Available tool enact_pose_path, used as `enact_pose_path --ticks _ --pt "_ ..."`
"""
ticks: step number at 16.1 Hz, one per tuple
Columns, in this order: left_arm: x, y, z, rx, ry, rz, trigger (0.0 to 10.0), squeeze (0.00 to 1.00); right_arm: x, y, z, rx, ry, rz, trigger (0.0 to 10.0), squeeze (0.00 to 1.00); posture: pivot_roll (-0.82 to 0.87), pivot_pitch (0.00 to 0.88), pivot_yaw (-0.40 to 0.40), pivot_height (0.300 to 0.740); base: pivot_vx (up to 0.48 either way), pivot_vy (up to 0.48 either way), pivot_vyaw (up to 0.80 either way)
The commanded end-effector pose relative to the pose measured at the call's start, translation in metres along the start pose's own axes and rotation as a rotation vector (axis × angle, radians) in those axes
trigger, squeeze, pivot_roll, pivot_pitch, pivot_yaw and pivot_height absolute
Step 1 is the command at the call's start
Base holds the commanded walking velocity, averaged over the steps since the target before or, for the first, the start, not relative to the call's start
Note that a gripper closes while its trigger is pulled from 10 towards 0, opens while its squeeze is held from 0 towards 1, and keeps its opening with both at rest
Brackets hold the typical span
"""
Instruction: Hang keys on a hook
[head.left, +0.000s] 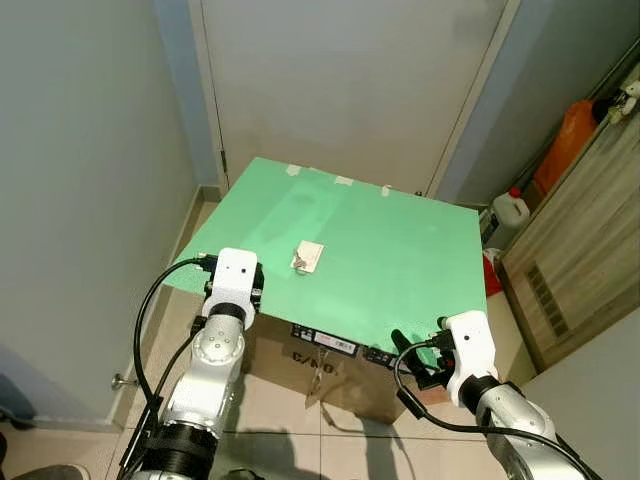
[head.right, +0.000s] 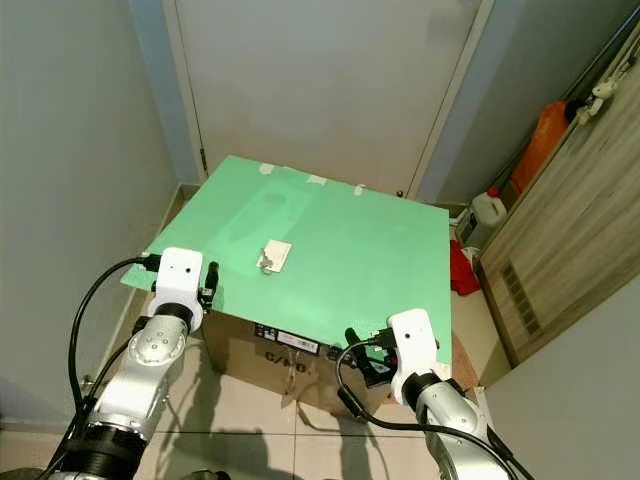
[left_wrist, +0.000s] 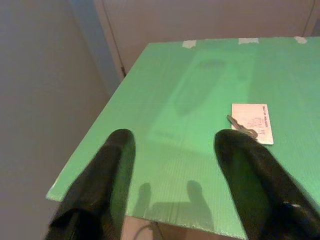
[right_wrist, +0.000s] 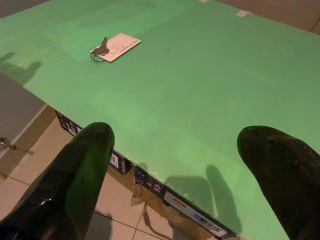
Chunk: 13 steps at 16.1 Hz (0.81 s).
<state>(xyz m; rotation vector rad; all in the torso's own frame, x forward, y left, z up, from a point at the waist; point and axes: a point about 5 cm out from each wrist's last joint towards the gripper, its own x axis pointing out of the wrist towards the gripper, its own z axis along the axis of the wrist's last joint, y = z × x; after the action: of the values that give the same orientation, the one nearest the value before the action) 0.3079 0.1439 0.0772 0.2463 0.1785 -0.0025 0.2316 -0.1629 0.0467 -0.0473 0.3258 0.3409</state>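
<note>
A small bunch of keys (head.left: 299, 263) on a white tag (head.left: 311, 256) lies on a green board (head.left: 400, 250), left of the board's middle. The board rests on a cardboard box (head.left: 335, 375). My left gripper (left_wrist: 176, 137) is open at the board's near left corner, with the keys (left_wrist: 242, 128) a short way ahead, just past its right finger (left_wrist: 250, 170). My right gripper (right_wrist: 180, 135) is open at the near right edge. The keys (right_wrist: 100, 50) and tag (right_wrist: 119, 46) lie far ahead of it, toward my left. Both grippers hold nothing.
A closed white door (head.left: 350, 90) stands behind the board, and a grey wall (head.left: 90, 180) runs close on the left. On the right are a wooden cabinet (head.left: 570, 260), an orange bottle (head.left: 566, 145) and a white jug (head.left: 511, 212). Beige tiles (head.left: 330, 440) lie under the box.
</note>
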Motion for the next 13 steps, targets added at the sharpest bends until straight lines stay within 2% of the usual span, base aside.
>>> enact_pose_path --ticks 1,4,6,7,8,13 --pt "0.0017 -0.0033 0.0011 0.020 -0.009 -0.029 10.0 1.00 -0.0013 -0.0024 0.0025 -0.014 -0.006 -0.015 10.0 0.00 -0.05 0.063 -0.071 0.740 0.000 0.000 0.00" --pt "0.0034 -0.0042 -0.0010 0.052 -0.011 -0.051 10.0 1.00 -0.0013 -0.0036 0.0024 -0.013 -0.009 -0.016 10.0 0.00 -0.05 0.067 -0.068 0.740 0.000 0.000 0.00" --pt "0.0037 -0.0039 -0.0027 0.037 -0.001 -0.078 10.0 1.00 -0.0009 -0.0031 0.0031 -0.009 -0.020 -0.015 10.0 0.00 -0.05 0.068 -0.064 0.740 0.000 0.000 0.00" --pt "0.0030 -0.0054 -0.0030 0.044 0.003 -0.103 10.0 0.45 -0.0009 -0.0027 0.0030 -0.009 -0.021 -0.013 10.0 0.00 -0.05 0.069 -0.063 0.740 0.000 0.000 0.00" --pt "0.0028 -0.0061 -0.0033 0.046 0.009 -0.104 10.0 0.00 -0.0010 -0.0022 0.0028 -0.009 -0.022 -0.012 10.0 0.00 -0.05 0.070 -0.061 0.740 0.480 0.000 0.00" --pt "0.0044 -0.0033 -0.0044 0.042 0.020 -0.087 10.0 0.00 -0.0017 -0.0009 0.0017 -0.007 -0.025 -0.012 10.0 0.00 -0.05 0.069 -0.058 0.740 0.480 0.000 0.00"
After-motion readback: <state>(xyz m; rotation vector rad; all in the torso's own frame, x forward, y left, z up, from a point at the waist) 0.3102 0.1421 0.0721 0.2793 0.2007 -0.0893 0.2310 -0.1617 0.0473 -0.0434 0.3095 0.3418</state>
